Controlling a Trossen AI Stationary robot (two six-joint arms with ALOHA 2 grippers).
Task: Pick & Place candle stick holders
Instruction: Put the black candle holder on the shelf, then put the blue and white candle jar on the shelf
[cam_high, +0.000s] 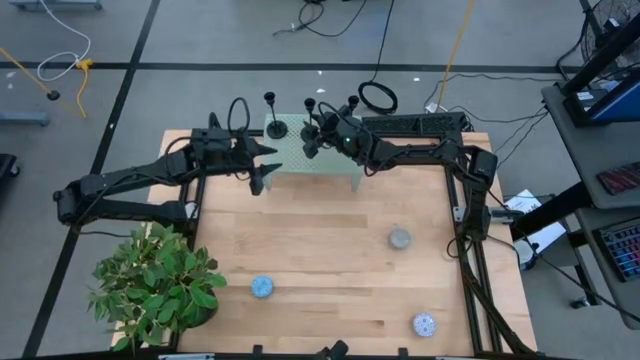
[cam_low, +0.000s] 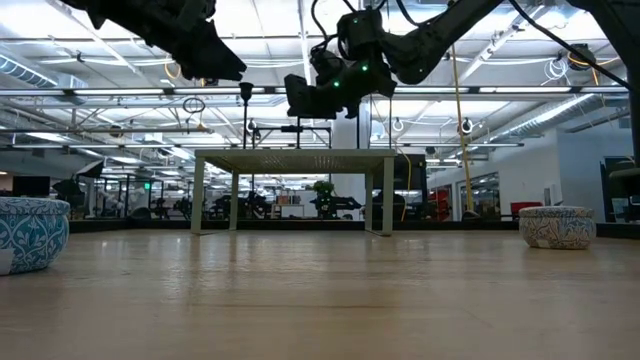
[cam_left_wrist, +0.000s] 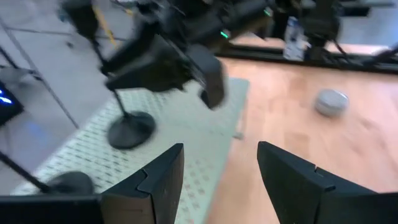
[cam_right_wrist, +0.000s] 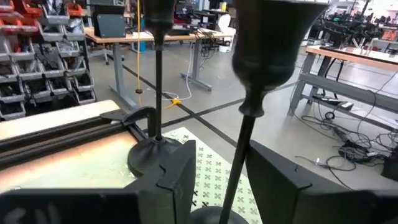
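Observation:
A pale green perforated stand (cam_high: 310, 160) sits at the table's far middle. One black candle stick holder (cam_high: 272, 122) stands on its left part by its round base and also shows in the low view (cam_low: 246, 120). A second holder (cam_right_wrist: 245, 124) stands on the stand between the fingers of my right gripper (cam_right_wrist: 221, 180), which is open. Its base shows in the left wrist view (cam_left_wrist: 130, 129). My left gripper (cam_left_wrist: 221, 180) is open and empty, just off the stand's near left corner (cam_high: 262, 172). My right gripper has a finger on either side of the second holder's thin stem (cam_right_wrist: 239, 155), below the cup top, coming level from the table's right. The stem runs close along one finger (cam_right_wrist: 280, 177); I cannot tell whether they touch. The holder stands upright.
A potted plant (cam_high: 155, 285) fills the near left corner. Two blue patterned bowls (cam_high: 262, 287) (cam_high: 424, 324) and a grey bowl (cam_high: 399, 238) lie on the wooden table in front of the stand. Bare wood lies between the stand and the bowls.

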